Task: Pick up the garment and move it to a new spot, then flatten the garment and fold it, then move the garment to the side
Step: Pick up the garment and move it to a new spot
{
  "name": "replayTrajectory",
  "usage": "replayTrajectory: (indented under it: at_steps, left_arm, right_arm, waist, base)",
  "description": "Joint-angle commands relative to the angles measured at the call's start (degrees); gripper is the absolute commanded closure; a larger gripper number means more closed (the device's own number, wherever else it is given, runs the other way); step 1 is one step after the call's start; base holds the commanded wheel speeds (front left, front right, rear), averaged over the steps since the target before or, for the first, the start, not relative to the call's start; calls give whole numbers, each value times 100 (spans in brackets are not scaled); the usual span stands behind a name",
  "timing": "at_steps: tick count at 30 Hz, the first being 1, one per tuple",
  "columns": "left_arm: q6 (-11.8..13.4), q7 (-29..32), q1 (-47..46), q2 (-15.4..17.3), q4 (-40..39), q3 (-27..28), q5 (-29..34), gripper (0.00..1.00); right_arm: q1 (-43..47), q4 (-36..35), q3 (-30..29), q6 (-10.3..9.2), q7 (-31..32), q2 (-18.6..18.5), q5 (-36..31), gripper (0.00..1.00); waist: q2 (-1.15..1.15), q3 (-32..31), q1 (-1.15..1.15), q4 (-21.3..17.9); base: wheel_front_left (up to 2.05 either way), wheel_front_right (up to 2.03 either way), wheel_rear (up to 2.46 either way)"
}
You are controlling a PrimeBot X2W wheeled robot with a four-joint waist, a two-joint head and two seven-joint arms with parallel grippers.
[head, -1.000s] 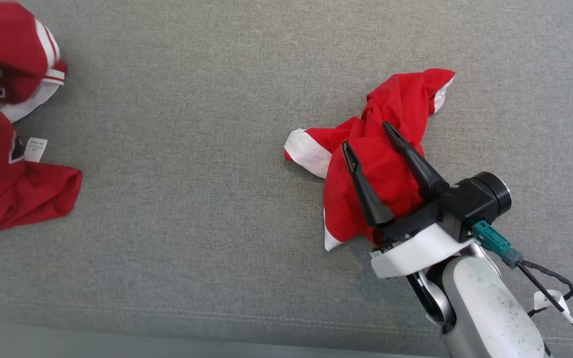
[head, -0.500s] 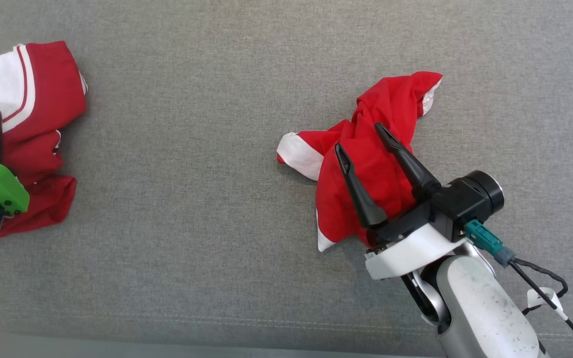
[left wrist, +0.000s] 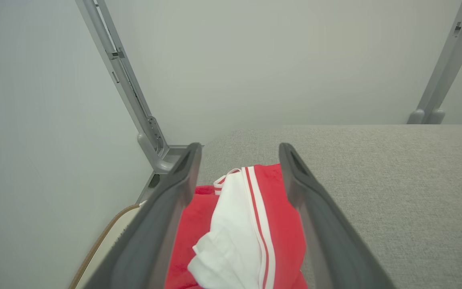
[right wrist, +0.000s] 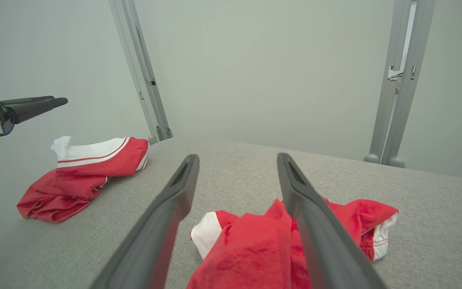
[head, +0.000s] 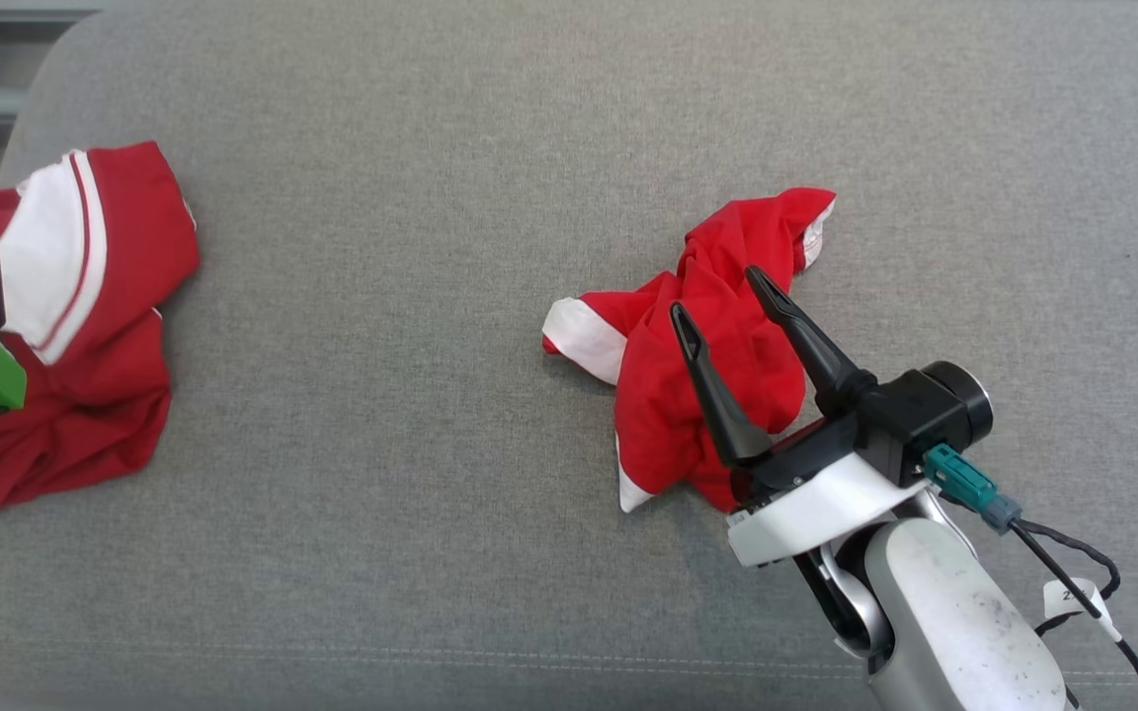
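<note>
Evidently soft and limp, the crumpled red garment point(head: 658, 415) lay centre-right beneath the wide-spread right gripper point(head: 715, 288), best pinched at its white band point(head: 584, 336); the left gripper point(left wrist: 240, 146), likewise spread, hovered over another jersey point(head: 85, 296).

Left gripper point(left wrist: 239, 150) has let go: a second ago it held the garment point(head: 85, 326) bunched up high, close under the head camera. Now its fingers stand wide apart with only air between them. The garment has dropped and lies in a crumpled heap at the left end of the grey table point(head: 381, 148), white striped panel point(head: 50, 257) on top. In the right wrist view the left gripper hangs above the heap, clear of it. Head camera has swung too: table's rounded left corner point(head: 45, 59) is newly in frame, and the whole scene has shifted.
</note>
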Motion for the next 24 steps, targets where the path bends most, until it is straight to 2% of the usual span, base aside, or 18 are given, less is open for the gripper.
replayTrajectory:
  at_steps: [1, 7, 15, 24]
  left_arm:
    - [72, -20, 211, 0, -222, 178, 158, 0]
    - [246, -20, 869, -149, -1243, 800, 645, 0]
    - [349, -17, 1822, -738, -2488, 1448, 1115, 0]
    - [377, -16, 2778, -1378, -3255, 1641, 1659, 0]
  right_arm:
    - [80, 32, -22, 0, -52, -18, 34, 0]
    - [186, 120, -191, -1, -111, -18, 64, 0]
    - [379, 178, -581, -1, -159, -17, 32, 0]
    - [490, 293, -791, -1, -140, -17, 4, 0]
  waist:
    - [0, -196, 0, -15]
    - [0, -457, 0, -63]
    - [0, -732, 0, -82]
    - [0, -923, 0, -346]
  base:
    - [0, 0, 0]
    - [0, 0, 0]
    - [0, 0, 0]
    - [0, 0, 0]
